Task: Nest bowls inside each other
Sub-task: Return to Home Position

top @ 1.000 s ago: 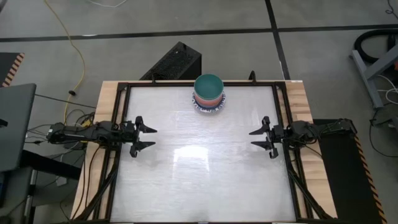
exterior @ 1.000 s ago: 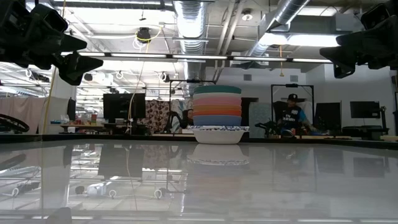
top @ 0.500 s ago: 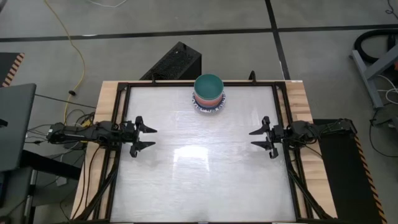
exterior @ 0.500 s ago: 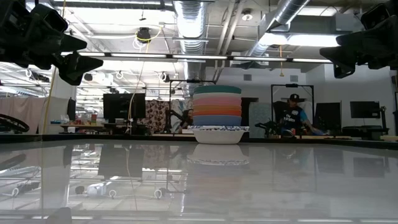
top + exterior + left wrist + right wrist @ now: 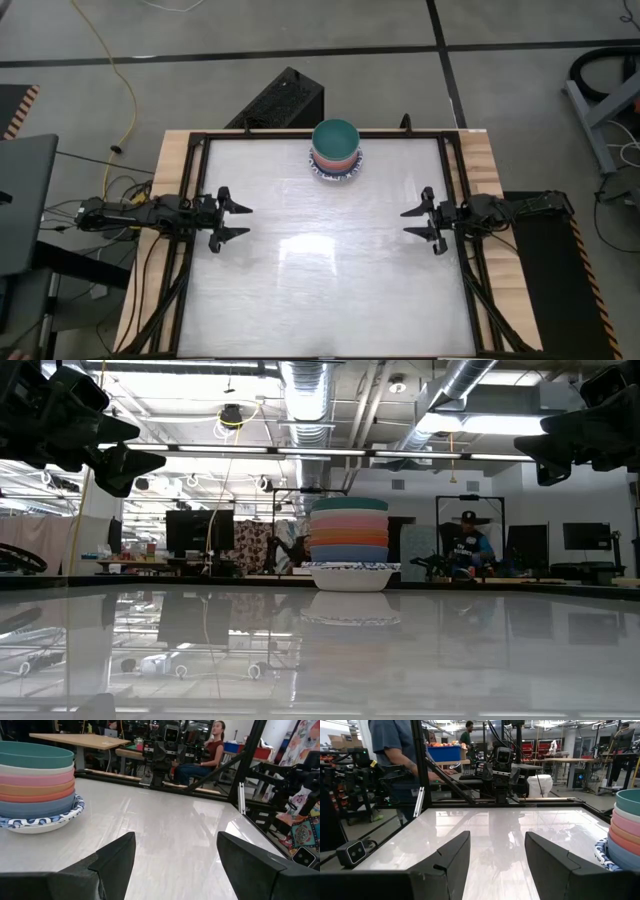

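Observation:
The bowls stand nested in one stack (image 5: 336, 150) at the middle of the table's far edge. A teal bowl (image 5: 349, 504) is on top, with cream, pink, orange, red and blue ones under it. The bottom one is a white bowl with a blue patterned rim (image 5: 351, 574), resting on the table. The stack also shows in the left wrist view (image 5: 36, 785) and the right wrist view (image 5: 622, 832). My left gripper (image 5: 234, 220) hangs open over the table's left side. My right gripper (image 5: 418, 222) hangs open over the right side. Both point level toward the table's middle, with nothing between their fingers.
A dark frame (image 5: 190, 160) runs round the glossy white tabletop. A black box (image 5: 280, 100) sits just behind the far edge. People show in the room beyond, one (image 5: 468, 548) seated behind the table and another standing (image 5: 395, 750). Bare tabletop (image 5: 330, 270) lies between the grippers.

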